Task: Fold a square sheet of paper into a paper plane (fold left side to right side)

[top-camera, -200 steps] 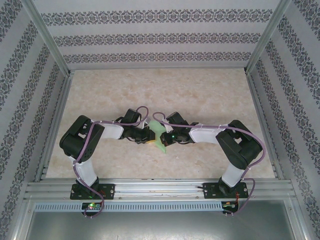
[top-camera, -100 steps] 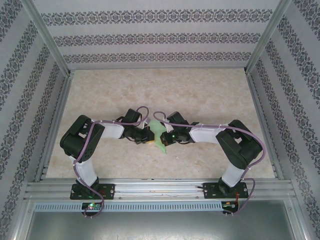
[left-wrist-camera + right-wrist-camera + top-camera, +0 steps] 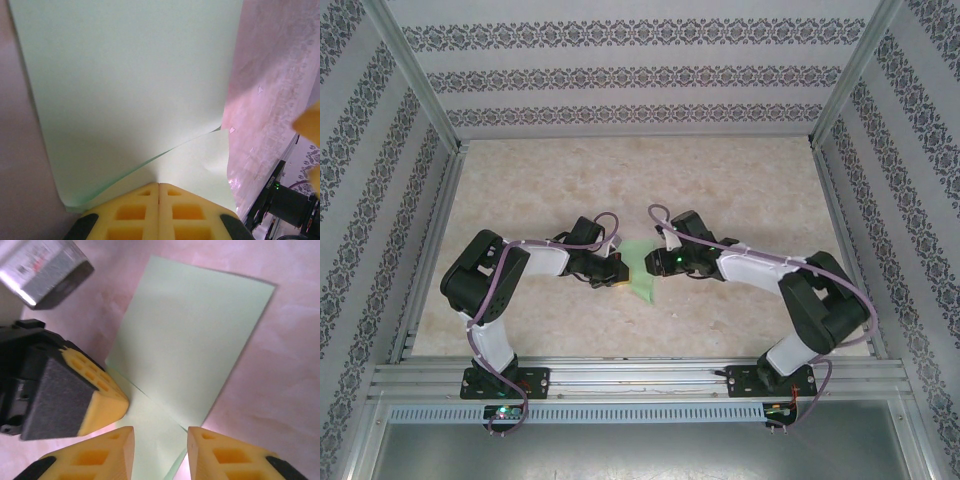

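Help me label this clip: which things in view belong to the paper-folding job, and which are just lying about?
Belong to the job:
thin light-green creased sheet of paper
left gripper, shut on its edge
right gripper, jaws apart over it

Just surroundings:
beige marbled tabletop
patterned wallpaper walls
aluminium frame rails

Your table [image 3: 720,190] is a pale, marbled beige slab. On it, just nearer you than its centre, lies the light-green square sheet of paper [image 3: 638,268], folded double. From the right wrist you see it lying mostly flat on the mottled top [image 3: 280,370]; from the left wrist, its upper layer [image 3: 130,85] lifts off the lower one.
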Action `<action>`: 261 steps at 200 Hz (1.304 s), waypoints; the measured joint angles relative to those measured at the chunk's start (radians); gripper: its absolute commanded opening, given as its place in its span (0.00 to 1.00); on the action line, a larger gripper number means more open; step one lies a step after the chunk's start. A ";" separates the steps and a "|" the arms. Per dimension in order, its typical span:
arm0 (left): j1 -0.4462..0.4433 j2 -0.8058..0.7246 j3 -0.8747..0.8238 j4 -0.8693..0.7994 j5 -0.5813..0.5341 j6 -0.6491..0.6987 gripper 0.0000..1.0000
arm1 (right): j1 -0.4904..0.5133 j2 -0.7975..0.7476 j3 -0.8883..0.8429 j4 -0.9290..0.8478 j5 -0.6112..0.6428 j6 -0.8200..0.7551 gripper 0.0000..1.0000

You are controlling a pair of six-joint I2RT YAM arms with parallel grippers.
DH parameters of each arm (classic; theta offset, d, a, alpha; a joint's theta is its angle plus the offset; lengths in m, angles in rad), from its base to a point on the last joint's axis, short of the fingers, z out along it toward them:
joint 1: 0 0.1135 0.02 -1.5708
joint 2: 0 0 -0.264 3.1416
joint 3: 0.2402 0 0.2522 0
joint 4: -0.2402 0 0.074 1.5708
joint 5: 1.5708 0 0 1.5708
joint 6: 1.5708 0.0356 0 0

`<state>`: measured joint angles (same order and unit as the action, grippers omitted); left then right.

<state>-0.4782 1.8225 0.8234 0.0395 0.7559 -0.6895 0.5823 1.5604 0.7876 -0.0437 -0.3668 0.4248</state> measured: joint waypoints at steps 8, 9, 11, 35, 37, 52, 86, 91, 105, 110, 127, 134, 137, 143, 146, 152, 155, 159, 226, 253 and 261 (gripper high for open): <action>0.000 0.000 0.000 -0.001 0.000 0.000 0.02 | -0.005 -0.027 -0.011 -0.008 -0.009 0.005 0.30; 0.000 0.000 0.000 -0.001 0.000 0.000 0.02 | -0.005 -0.033 -0.012 -0.011 -0.012 0.006 0.29; 0.000 0.000 0.000 -0.001 0.000 0.000 0.02 | -0.006 -0.038 -0.014 -0.012 -0.013 0.007 0.28; 0.000 0.000 0.002 -0.003 0.000 0.000 0.02 | -0.010 -0.104 -0.044 -0.035 -0.070 0.044 0.11; 0.000 0.000 0.002 -0.003 0.000 0.000 0.02 | -0.009 -0.108 -0.048 -0.036 -0.078 0.043 0.10; 0.000 0.000 0.002 -0.003 0.000 0.000 0.02 | 0.006 -0.125 -0.072 -0.036 -0.125 0.078 0.02; 0.000 0.000 0.005 -0.007 0.000 0.000 0.02 | 0.085 -0.100 -0.093 -0.027 -0.183 0.149 0.00; 0.000 0.001 0.006 -0.010 0.000 0.000 0.02 | 0.094 -0.091 -0.093 -0.022 -0.185 0.155 0.00; 0.000 0.002 0.011 -0.017 -0.001 0.000 0.02 | 0.114 -0.056 -0.093 -0.009 -0.192 0.175 0.00; 0.000 0.003 0.011 -0.019 -0.001 0.000 0.02 | 0.116 -0.043 -0.093 -0.004 -0.193 0.181 0.00; 0.000 0.004 0.014 -0.024 0.000 0.000 0.02 | 0.116 -0.005 -0.093 0.007 -0.191 0.200 0.00; 0.000 0.004 0.015 -0.025 -0.001 0.000 0.02 | 0.116 0.005 -0.093 0.010 -0.190 0.206 0.00; 0.000 0.004 0.015 -0.025 0.000 0.000 0.02 | 0.116 0.008 -0.093 0.011 -0.189 0.207 0.00; 0.000 0.004 0.015 -0.026 0.000 0.000 0.02 | 0.116 0.014 -0.093 0.012 -0.188 0.210 0.00; 0.000 0.004 0.015 -0.026 0.000 0.000 0.02 | 0.116 0.016 -0.093 0.012 -0.187 0.211 0.00; 0.000 0.004 0.015 -0.026 0.000 0.000 0.02 | 0.116 0.019 -0.093 0.013 -0.183 0.213 0.00; 0.000 0.004 0.015 -0.026 0.000 0.000 0.02 | 0.116 0.021 -0.093 0.014 -0.183 0.215 0.00; 0.000 0.004 0.015 -0.026 0.000 0.000 0.02 | 0.116 0.021 -0.093 0.014 -0.181 0.217 0.00; 0.000 0.011 0.026 -0.033 0.000 0.000 0.02 | 0.115 0.042 -0.093 0.009 -0.152 0.227 0.00; 0.000 0.011 0.026 -0.033 0.000 0.000 0.02 | 0.115 0.056 -0.093 0.009 -0.143 0.227 0.00; 0.000 0.011 0.026 -0.033 0.000 0.000 0.02 | 0.115 0.058 -0.093 0.009 -0.142 0.227 0.00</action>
<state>-0.4782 1.8339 0.8497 0.0067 0.7559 -0.6891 0.6975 1.6184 0.6945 -0.0349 -0.5091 0.6521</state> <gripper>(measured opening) 0.045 0.065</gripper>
